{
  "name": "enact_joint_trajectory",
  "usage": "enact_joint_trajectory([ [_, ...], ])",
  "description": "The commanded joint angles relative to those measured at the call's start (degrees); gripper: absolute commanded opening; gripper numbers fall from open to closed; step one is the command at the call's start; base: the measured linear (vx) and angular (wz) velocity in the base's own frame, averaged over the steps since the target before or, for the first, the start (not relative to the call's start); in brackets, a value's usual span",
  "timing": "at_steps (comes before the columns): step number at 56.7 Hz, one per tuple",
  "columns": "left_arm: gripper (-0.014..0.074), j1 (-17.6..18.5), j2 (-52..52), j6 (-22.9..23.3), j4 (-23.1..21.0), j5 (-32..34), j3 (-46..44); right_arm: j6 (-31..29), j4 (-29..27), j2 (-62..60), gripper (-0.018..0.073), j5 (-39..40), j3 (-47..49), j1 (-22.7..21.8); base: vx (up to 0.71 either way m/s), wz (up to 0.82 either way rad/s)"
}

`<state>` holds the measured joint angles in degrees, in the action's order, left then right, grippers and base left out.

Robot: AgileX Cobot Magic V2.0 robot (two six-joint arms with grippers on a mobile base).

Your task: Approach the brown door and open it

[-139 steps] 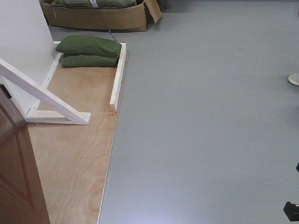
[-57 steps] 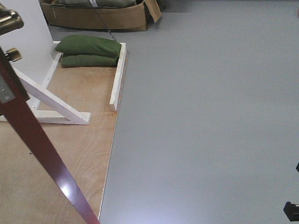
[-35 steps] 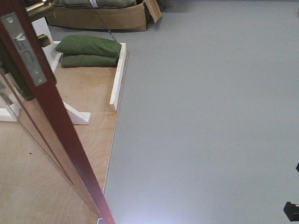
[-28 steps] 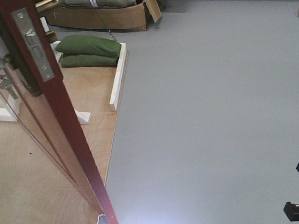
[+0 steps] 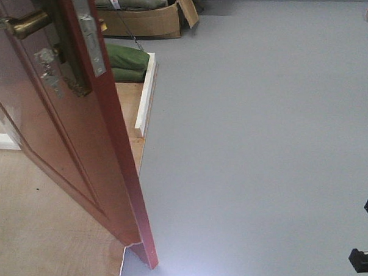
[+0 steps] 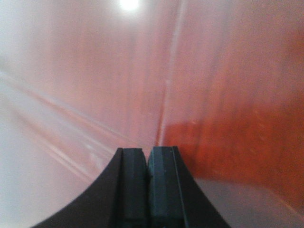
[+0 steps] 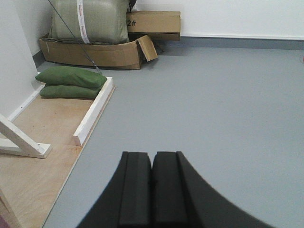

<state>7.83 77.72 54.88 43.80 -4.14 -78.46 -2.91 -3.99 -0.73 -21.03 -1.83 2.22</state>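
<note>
Black left gripper [image 6: 149,190]: jaws pressed together, empty, nosed up to glossy panel of brown door [image 6: 213,95]. Touching, probably; view too tight. Right gripper [image 7: 152,190] likewise closed, empty, over grey floor [image 7: 228,95]. Front view: door ajar, filling left of frame, brass handle [image 5: 26,24] upper left. Risk: closed tips skate on gloss, door drifts shut. Only right wrist shows diagonal white brace [image 7: 14,128], green bags [image 7: 71,78] beyond.
</note>
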Motion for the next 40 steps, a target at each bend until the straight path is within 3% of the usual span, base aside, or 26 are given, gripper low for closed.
enact_joint_trajectory([
  [1,0.0036,0.68,-0.60,1.04,0.12,7.22,-1.41,-0.37,0.20,-0.32,0.0000,4.41,-0.25,0.01,0.00,0.00],
  [12,0.0036,0.74,0.93,1.40,0.12,12.48,-1.41,-0.37,0.20,-0.32,0.0000,4.41,-0.25,0.01,0.00,0.00],
  [40,0.0036,4.66,4.91,1.34,0.12,15.34,-1.41,-0.37,0.20,-0.32,0.0000,4.41,-0.25,0.01,0.00,0.00],
])
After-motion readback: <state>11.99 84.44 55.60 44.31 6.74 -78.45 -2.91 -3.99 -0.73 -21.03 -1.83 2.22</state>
